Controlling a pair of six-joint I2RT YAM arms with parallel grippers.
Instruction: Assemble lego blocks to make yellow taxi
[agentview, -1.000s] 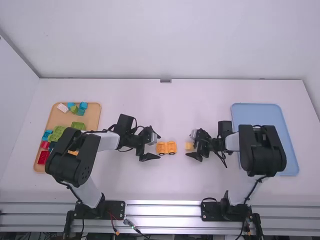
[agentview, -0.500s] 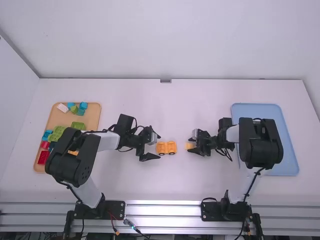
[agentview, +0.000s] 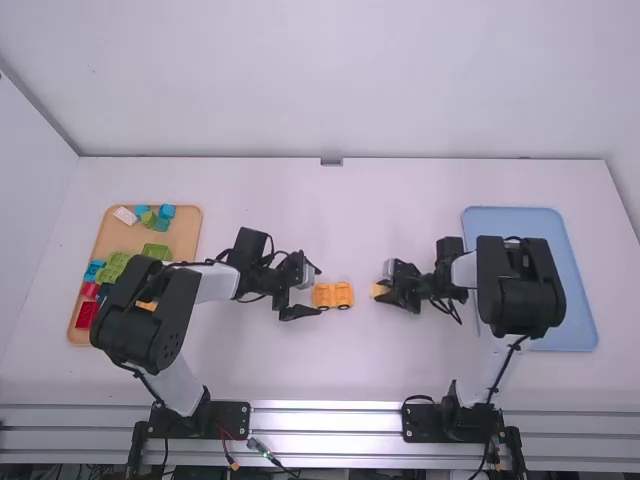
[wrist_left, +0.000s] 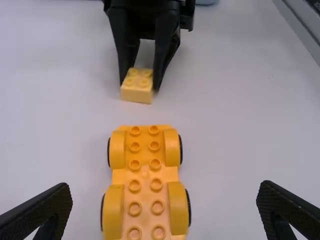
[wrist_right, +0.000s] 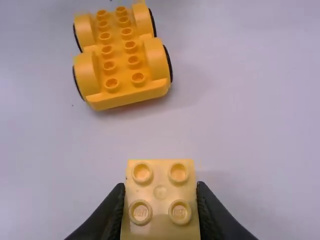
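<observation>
The left arm (agentview: 152, 315) hides one part of the tan tray (agentview: 185, 236), and the right arm (agentview: 524, 290) one part of the blue tray (agentview: 512, 226). Left wrist view's edge cuts the yellow wheeled base (wrist_left: 145, 195); right wrist view's edge, the yellow block (wrist_right: 160, 205).

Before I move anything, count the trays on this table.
2. A tan tray holding blocks lies at the left, partly under the left arm; a blue tray lies at the right, partly under the right arm.

High looks down; nearer wrist views share chassis (wrist_left: 145, 187).
</observation>
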